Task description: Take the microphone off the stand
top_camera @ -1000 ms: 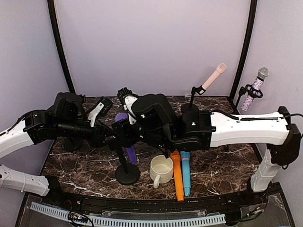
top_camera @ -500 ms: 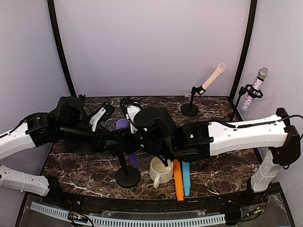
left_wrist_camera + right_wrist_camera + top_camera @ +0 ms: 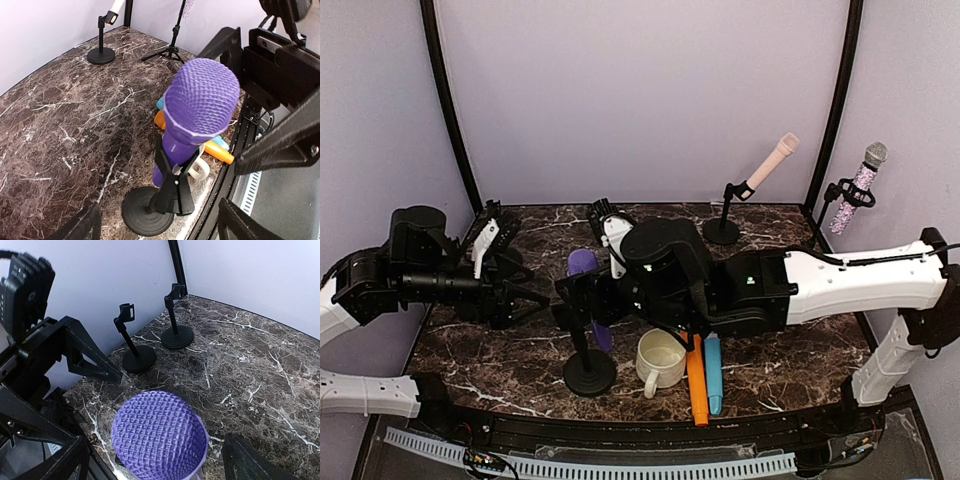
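Observation:
The purple microphone [image 3: 584, 264] sits tilted in the black clip of its stand [image 3: 589, 371] near the table's front. The left wrist view shows the microphone [image 3: 201, 102] gripped by the clip [image 3: 176, 182] above the round base [image 3: 146, 218]. My left gripper [image 3: 532, 288] is open to the left of the stand, touching nothing; its fingers [image 3: 84, 227] stand wide apart. My right gripper [image 3: 572, 300] hovers open close to the microphone. The mesh head [image 3: 159, 434] shows between its spread fingers [image 3: 252, 462], with a gap on each side.
A cream mug [image 3: 660, 358], an orange microphone [image 3: 695, 382] and a blue one [image 3: 712, 375] lie right of the stand. A pink microphone [image 3: 772, 162] and a sparkly one [image 3: 860, 186] sit on stands at the back right. Two empty stands [image 3: 134, 342] [image 3: 176, 322] are at the left.
Both grippers have opened. My left arm has drawn back to the left, away from the stand. The purple microphone stays in its clip.

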`<state>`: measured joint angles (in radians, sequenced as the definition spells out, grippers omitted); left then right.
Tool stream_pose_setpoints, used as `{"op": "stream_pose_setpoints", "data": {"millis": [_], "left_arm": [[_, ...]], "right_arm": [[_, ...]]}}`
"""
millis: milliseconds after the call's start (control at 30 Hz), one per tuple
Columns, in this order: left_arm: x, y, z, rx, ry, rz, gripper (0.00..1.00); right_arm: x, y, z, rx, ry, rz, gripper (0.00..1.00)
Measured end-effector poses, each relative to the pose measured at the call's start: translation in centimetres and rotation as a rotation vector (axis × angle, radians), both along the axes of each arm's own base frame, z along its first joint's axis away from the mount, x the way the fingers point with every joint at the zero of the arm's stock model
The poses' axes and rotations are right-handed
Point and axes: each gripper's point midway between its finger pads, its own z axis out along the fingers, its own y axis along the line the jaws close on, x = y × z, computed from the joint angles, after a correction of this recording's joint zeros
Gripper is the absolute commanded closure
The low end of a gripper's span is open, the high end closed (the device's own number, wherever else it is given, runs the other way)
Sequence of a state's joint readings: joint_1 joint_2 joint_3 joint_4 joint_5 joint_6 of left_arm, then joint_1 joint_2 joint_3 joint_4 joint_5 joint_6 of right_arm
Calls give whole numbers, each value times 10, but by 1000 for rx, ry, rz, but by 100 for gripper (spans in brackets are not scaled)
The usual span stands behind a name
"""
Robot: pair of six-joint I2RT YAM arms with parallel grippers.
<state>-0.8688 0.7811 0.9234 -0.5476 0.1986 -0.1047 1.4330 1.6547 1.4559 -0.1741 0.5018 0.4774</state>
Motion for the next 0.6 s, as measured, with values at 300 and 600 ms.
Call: {"op": "stream_pose_setpoints", "data": {"millis": [300,600], "left_arm": [[-2,-17,-32,45,39,-88,20],[-3,-26,-53,91,26,-147,19]], "right_arm": [[3,-12,7,-6,20,-11,13],[8,5,3,-46,25,-17,27]]}}
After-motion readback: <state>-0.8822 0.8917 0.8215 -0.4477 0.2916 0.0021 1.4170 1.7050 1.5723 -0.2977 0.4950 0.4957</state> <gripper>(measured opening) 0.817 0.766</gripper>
